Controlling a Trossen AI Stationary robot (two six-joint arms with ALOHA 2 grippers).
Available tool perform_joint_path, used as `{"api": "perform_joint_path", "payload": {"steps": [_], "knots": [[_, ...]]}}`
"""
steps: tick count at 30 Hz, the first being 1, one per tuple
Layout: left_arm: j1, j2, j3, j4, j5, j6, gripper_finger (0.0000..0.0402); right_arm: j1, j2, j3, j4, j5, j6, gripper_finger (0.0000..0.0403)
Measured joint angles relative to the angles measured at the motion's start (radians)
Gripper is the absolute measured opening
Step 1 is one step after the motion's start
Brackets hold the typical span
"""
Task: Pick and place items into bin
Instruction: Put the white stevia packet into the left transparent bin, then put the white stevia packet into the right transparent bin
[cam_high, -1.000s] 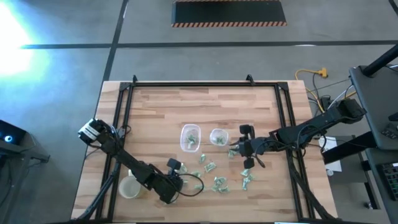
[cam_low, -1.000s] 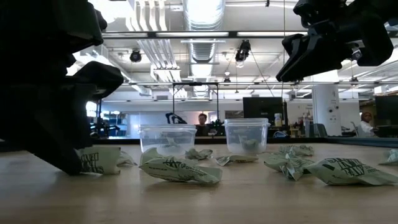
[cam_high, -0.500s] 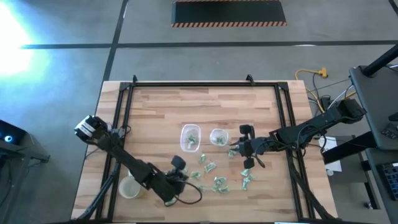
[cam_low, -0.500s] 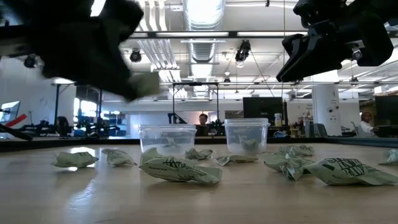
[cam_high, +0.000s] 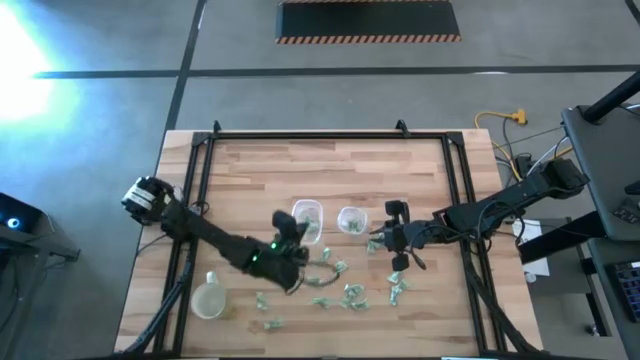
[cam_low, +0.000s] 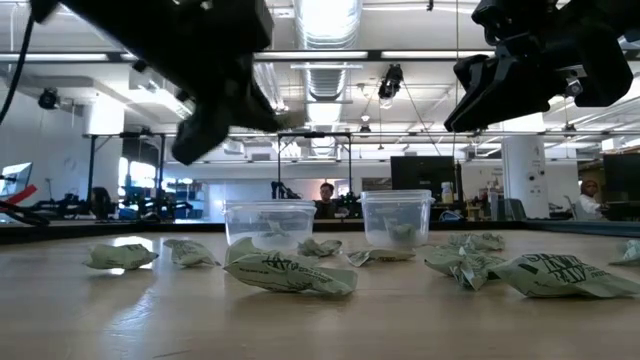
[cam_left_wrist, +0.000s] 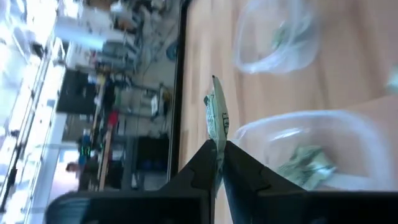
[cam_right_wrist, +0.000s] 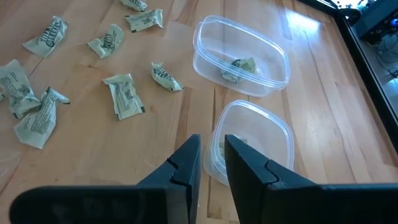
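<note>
My left gripper (cam_high: 291, 237) hovers by the near rim of the larger clear container (cam_high: 307, 220), shut on one pale-green wrapped piece (cam_left_wrist: 216, 117). In the left wrist view that container (cam_left_wrist: 311, 146) lies just below the fingers with a piece inside. My right gripper (cam_high: 384, 239) hangs nearly shut above the table beside the smaller clear container (cam_high: 351, 220), its fingers (cam_right_wrist: 193, 149) empty. Several more wrapped pieces (cam_high: 351, 294) lie flat on the wood near both containers. My left gripper pinches the pale-green wrapped piece by one end (cam_left_wrist: 217, 142) between its two fingers. The rest of the piece sticks out past the fingertips, lifted clear of the table and over the edge of the larger container.
A pale round cup (cam_high: 208, 300) stands near the table's near left corner. Loose pieces (cam_low: 290, 272) lie between the containers and the near edge, others (cam_right_wrist: 124, 94) near my right gripper. A black frame (cam_high: 200, 180) borders the table.
My left gripper has risen from the near part of the table with a wrapped piece and moved toward the far edge, to the larger container. The pieces it stood over now show lying on the wood. My right arm has kept still.
</note>
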Motion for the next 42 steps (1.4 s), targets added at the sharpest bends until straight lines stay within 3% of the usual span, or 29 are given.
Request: {"api": "perform_joint_path", "payload": {"steps": [3, 9, 11, 26, 37, 42], "knots": [[0.059, -0.004, -0.003, -0.004, 0.070, 0.002, 0.0006, 0.000, 0.000, 0.000, 0.000, 0.000, 0.000, 0.0063], [0.149, -0.018, -0.003, -0.019, 0.388, 0.001, 0.0006, 0.000, 0.000, -0.001, -0.001, 0.000, 0.000, 0.0059], [0.167, -0.023, -0.003, -0.031, 0.448, -0.013, 0.0006, 0.000, 0.000, -0.002, -0.001, 0.000, 0.000, 0.0061], [0.194, -0.023, -0.003, -0.151, 0.459, -0.106, 0.0011, 0.000, 0.000, -0.004, -0.001, 0.000, 0.000, 0.0061], [0.194, -0.025, -0.003, -0.155, 0.429, -0.103, 0.0106, 0.000, 0.000, -0.004, -0.009, -0.007, 0.048, 0.0059], [0.194, -0.055, 0.018, -0.157, 0.427, -0.097, 0.0121, 0.000, -0.001, -0.004, -0.117, -0.128, 0.158, 0.0063]]}}
